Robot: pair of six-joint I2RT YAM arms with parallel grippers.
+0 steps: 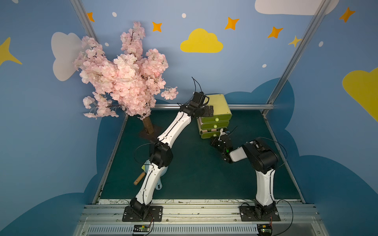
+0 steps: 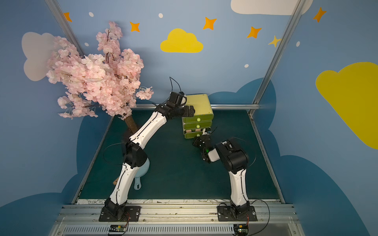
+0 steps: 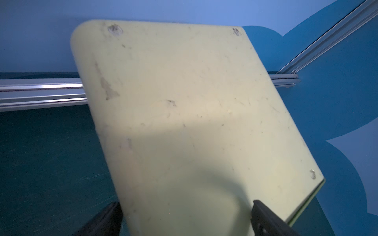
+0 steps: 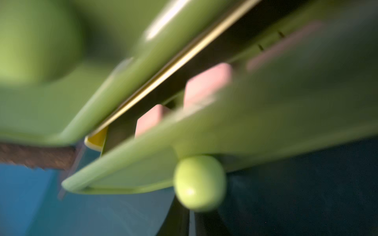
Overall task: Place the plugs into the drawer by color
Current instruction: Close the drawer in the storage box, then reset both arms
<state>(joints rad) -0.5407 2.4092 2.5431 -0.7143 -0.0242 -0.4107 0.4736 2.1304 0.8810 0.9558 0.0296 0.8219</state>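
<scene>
The yellow-green drawer [image 1: 219, 103] [image 2: 199, 103] stands at the back of the mat. Its bottom drawer [image 4: 266, 122] is pulled partly out, and pink plugs [image 4: 206, 83] [image 1: 212, 129] lie inside it. The two upper drawers look pushed in. My left gripper [image 1: 210, 110] [image 3: 186, 208] is open over the near left part of the chest's pale top [image 3: 184, 102]. One of its fingers is beside the chest's edge and one is above the top. My right gripper [image 1: 221, 135] [image 4: 190, 212] is shut, its tips right at the bottom drawer's round knob [image 4: 199, 182]. No other plugs show.
A pink blossom tree [image 1: 126, 81] on a brown trunk [image 1: 148, 125] fills the back left. A light-blue paddle [image 1: 161, 180] and a wooden handle [image 1: 139, 179] lie partly under my left arm. An aluminium rail [image 1: 249, 106] runs behind the chest.
</scene>
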